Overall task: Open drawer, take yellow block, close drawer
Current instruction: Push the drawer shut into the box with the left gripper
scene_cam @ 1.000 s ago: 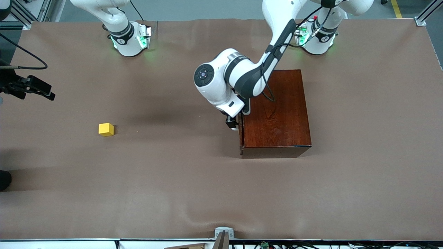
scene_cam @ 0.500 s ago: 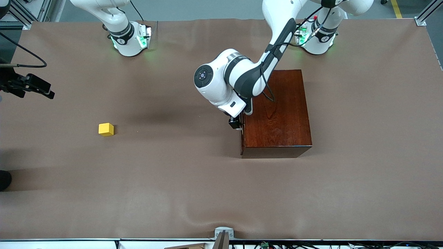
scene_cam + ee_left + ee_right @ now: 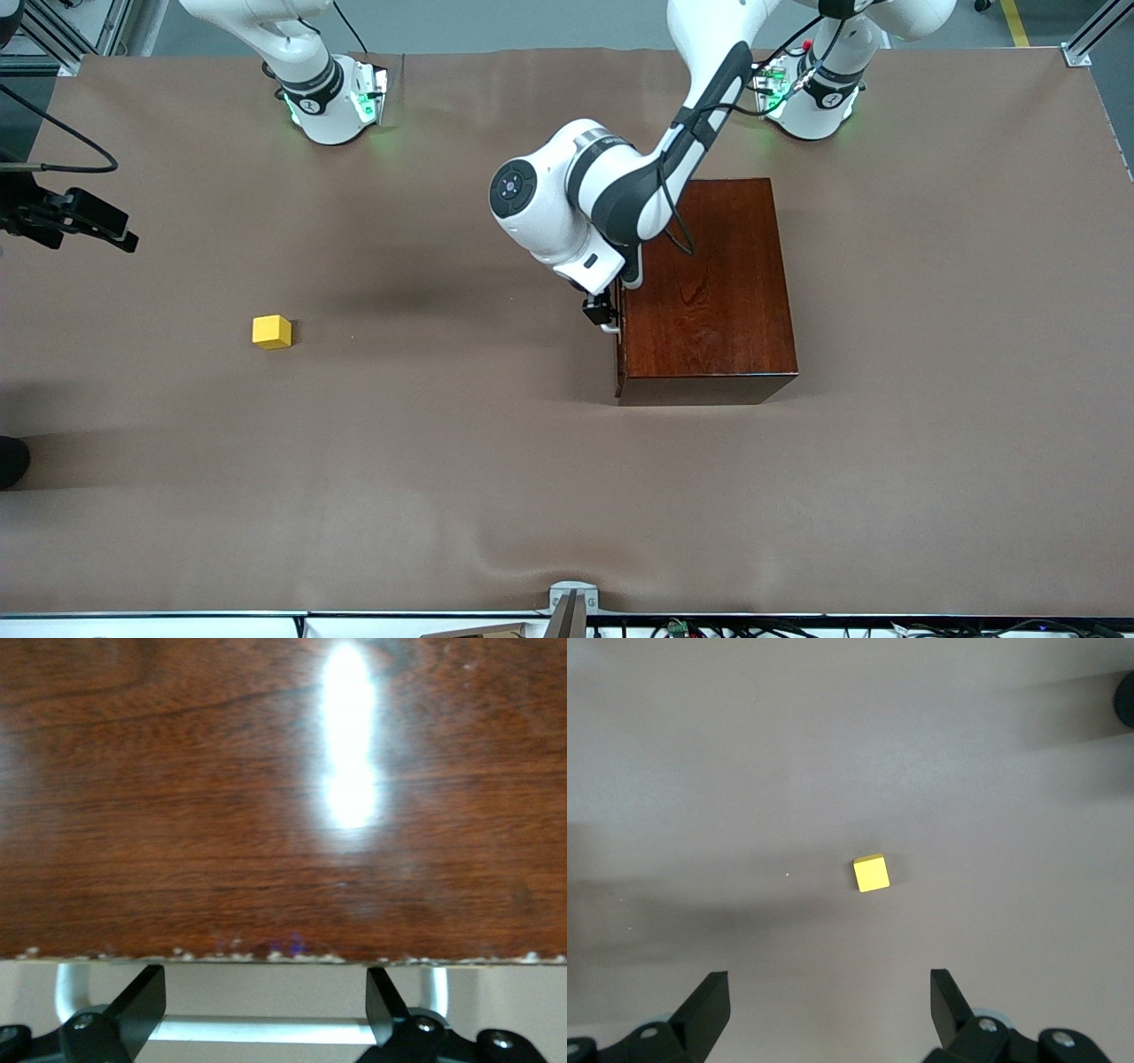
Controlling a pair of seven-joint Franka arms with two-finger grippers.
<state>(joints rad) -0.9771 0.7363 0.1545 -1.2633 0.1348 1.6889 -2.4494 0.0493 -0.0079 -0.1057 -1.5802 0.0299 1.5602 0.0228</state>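
Drawer point(image 3: 619, 346) shut flush in the dark wooden box point(image 3: 709, 292), toward the left arm's end of the desk point(image 3: 567, 496). Left end effector point(image 3: 266, 1014) at the drawer front, fingers spread wide over the white handle point(image 3: 266, 1028), not gripping. Yellow block point(image 3: 271, 331) on the desk, well apart. Right end effector point(image 3: 830, 1010) high over the block, wide open, empty.

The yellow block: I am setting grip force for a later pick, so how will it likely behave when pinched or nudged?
The yellow block has flat faces and sharp edges, so it should slide, not roll. It looks solid, so probably stiff. Being small beside the wooden box, it is likely light and may skid on the smooth table cover.
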